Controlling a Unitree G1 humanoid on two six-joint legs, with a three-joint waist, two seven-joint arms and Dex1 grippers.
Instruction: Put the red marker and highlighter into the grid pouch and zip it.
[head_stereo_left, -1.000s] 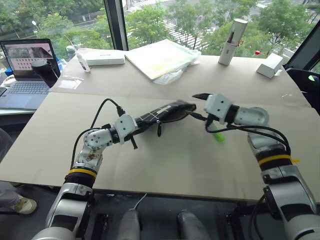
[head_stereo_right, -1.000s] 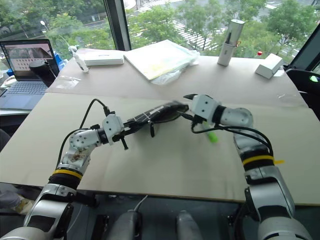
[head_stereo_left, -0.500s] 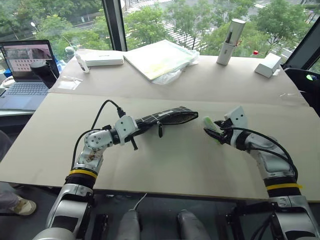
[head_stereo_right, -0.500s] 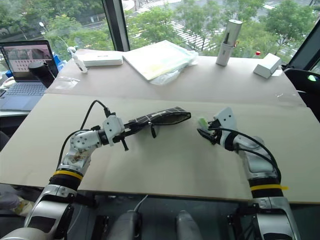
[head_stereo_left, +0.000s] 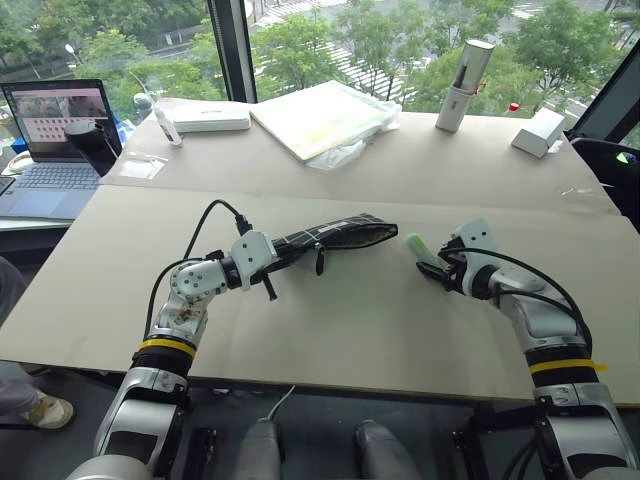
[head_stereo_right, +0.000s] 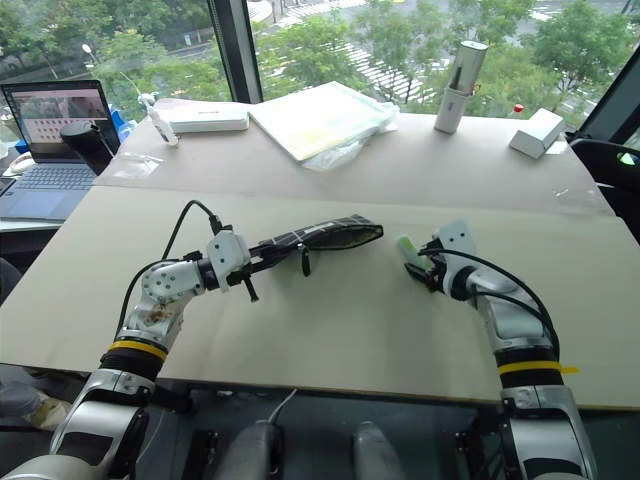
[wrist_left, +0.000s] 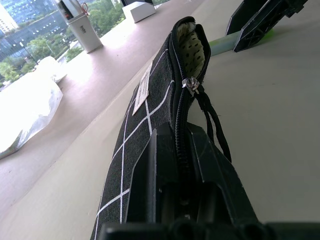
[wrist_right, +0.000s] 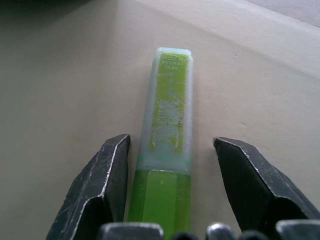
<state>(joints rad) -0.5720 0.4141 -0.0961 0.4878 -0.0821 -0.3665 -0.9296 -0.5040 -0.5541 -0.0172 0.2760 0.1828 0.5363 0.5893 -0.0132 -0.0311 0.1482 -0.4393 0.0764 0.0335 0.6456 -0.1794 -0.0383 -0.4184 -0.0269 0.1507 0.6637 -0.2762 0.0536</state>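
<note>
The highlighter (wrist_right: 166, 140) lies flat on the bare beige worktop (head_stereo_left: 330, 330), right of centre. Its pale translucent end points away from the right gripper (wrist_right: 170, 165) and toward the far left; its bright green cap sits nearest the wrist. The right gripper's jaws stand apart, one on each side of the barrel; the right-hand jaw is clear of the barrel, and whether the left-hand one touches it cannot be told.

The grid pouch (head_stereo_left: 325, 236) is held just left of the highlighter, with a gap of bare worktop between them. Its long axis runs from the left gripper (wrist_left: 180, 165) up and rightward, its open mouth facing the highlighter. The left gripper's jaws are clamped on the pouch's near end, along the zipper line. The zipper slider sits partway along the top edge, and the black pull strap (wrist_left: 215, 127) hangs down beside it. A small white label (wrist_left: 144, 89) shows on the pouch's side.

On the far half of the worktop lie a pale folder on clear plastic wrap (head_stereo_left: 325, 115), a flat white device (head_stereo_left: 208, 117), a tall white cylindrical bottle (head_stereo_left: 464, 84) and a small white box (head_stereo_left: 540, 131). An open laptop (head_stereo_left: 52, 140) stands on a separate surface at the far left. Large windows behind give onto green trees (head_stereo_left: 300, 45). Nothing lies between the highlighter and the pouch mouth.
</note>
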